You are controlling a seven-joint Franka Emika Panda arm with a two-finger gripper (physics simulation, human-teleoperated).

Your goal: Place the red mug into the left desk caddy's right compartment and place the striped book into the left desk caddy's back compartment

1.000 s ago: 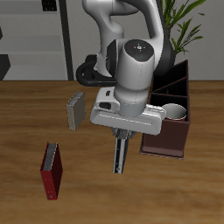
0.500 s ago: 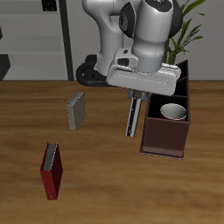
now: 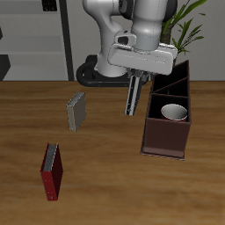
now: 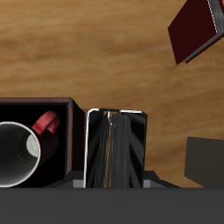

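The gripper (image 3: 134,79) hangs in the air above the table, beside the caddy (image 3: 167,139), and its fingers are clamped on the striped book (image 3: 133,95). The book hangs on edge below the hand, slightly tilted, clear of the tabletop and outside the caddy's wall. In the wrist view the book (image 4: 116,149) fills the space between the jaws — a dark cover with pale edges seen end-on, just beside the caddy's outer wall (image 4: 74,140).

The caddy stands toward the table's back edge, its long side running from back to front. The mug (image 3: 175,112) sits upright in the caddy's large square section, the one nearest the table's front edge; only its white inside and rim show from outside. From the wrist the mug (image 4: 17,153) shows its white interior and its red handle turned toward the wall next to the book. The narrower sections lie farther back in the caddy.

A red book (image 3: 53,171) stands on edge near the front edge of the table, well apart from the caddy — it also shows in the wrist view (image 4: 197,28). A grey-beige book (image 3: 76,111) stands farther back, about mid-table, near neither.
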